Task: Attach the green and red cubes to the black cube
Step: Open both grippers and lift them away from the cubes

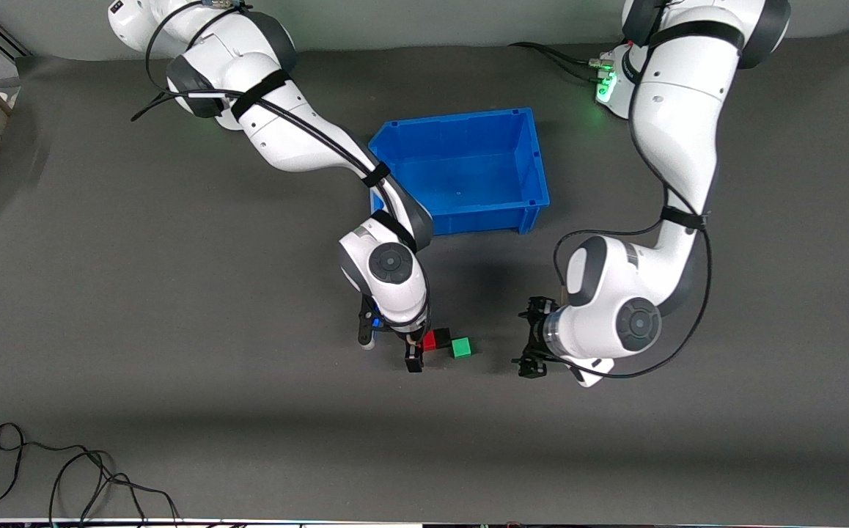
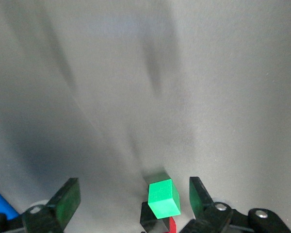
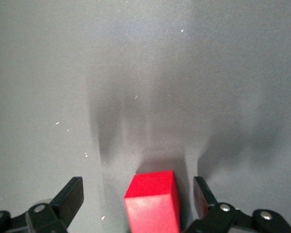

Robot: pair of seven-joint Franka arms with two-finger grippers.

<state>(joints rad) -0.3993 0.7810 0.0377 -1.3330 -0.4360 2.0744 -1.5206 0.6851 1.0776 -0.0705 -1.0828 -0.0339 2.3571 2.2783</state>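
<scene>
- Front view: the red cube [image 1: 429, 339], black cube [image 1: 443, 336] and green cube [image 1: 461, 347] lie in a touching row on the grey mat [image 1: 175, 293], black between the other two, at about 6 o'clock from the blue bin [image 1: 468, 172] and nearer the camera than it. The right gripper [image 1: 394, 350] is low at the red cube's end of the row; the left gripper [image 1: 531, 345] is near the green cube, toward the left arm's end of the table.
- Left wrist view: the left gripper [image 2: 131, 201] has its fingers spread apart, holding nothing; the green cube [image 2: 164, 197] shows between them, with the black cube [image 2: 153, 221] and a sliver of the red cube [image 2: 172, 225] past it.
- Right wrist view: the right gripper [image 3: 138, 199] has its fingers parted, with the red cube [image 3: 153, 201] between them and gaps on both sides.
</scene>
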